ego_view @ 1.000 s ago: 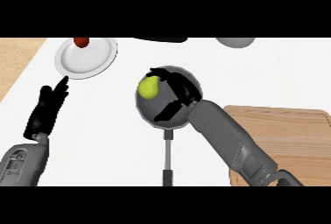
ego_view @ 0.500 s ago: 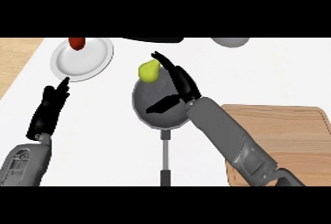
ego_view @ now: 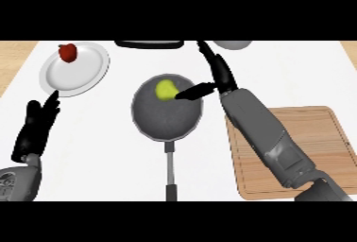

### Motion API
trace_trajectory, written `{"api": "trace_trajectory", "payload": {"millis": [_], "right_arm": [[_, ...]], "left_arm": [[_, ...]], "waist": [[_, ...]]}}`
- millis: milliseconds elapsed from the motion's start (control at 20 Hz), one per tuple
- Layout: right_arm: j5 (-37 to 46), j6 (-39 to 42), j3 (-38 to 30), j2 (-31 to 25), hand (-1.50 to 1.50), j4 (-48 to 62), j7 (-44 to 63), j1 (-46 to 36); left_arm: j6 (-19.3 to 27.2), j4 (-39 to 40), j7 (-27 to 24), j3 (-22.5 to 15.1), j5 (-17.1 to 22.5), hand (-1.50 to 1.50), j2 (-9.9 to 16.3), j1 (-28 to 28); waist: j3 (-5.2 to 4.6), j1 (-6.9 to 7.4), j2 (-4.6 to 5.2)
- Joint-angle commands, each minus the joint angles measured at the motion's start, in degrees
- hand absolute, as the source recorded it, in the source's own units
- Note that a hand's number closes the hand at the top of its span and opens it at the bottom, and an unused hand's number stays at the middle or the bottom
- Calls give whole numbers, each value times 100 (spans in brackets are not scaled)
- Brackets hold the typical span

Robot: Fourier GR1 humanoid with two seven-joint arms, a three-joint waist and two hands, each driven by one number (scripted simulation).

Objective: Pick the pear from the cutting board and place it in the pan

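At the far left I see my left hand (ego_view: 36,126) low near the edge, fingers straight and pointing up, holding nothing; its fingertips reach the lower rim of the white plate (ego_view: 85,78). That plate sits toward the upper left of the white tabletop (ego_view: 105,156), and a small red fruit (ego_view: 67,52) lies on its upper left part.

Moving toward the middle, I have the dark grey pan (ego_view: 167,120) with its long handle running straight down toward me. The pear (ego_view: 166,89), yellow-green, lies inside the pan in its upper part, near the far rim. It rests on the pan's floor and nothing is wrapped around it.

Just right of the pear I see my right hand (ego_view: 222,78), spread apart and empty: the long fingers stretch up and away toward the far edge of the tabletop, while the thumb sticks out leftward over the pan's upper right rim, its tip close beside the pear. I cannot tell whether the thumb tip touches the fruit. The grey forearm runs from that hand down to the lower right corner.

Under that forearm, at the right, lies the wooden cutting board (ego_view: 317,137), with nothing visible on its bare part. Along the far edge I can make out a dark flat object (ego_view: 150,44) and, right of it, a grey rounded object (ego_view: 233,45), both cut off by the view.
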Motion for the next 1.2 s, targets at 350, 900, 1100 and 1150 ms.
{"api": "trace_trajectory", "payload": {"millis": [350, 900, 1100, 1150], "right_arm": [[-226, 2271, -725, -1920, -150, 582, -577, -7], [174, 3818, -816, -3095, -150, 1360, -1447, 34], [255, 4191, -871, -3409, -150, 1441, -1887, 261], [325, 4157, -840, -3416, -150, 1462, -1884, 220]], "left_arm": [[-55, -386, 150, 72, 39, 0, 31, 291], [-120, -393, 17, 78, 20, 0, -9, 354], [-9, -200, 56, 112, -13, 0, -85, 112], [205, -169, -4, -103, -230, 0, -324, 120]], "waist": [[3, -136, -37], [12, 19, 32], [10, -59, 23], [10, -61, 26]]}}
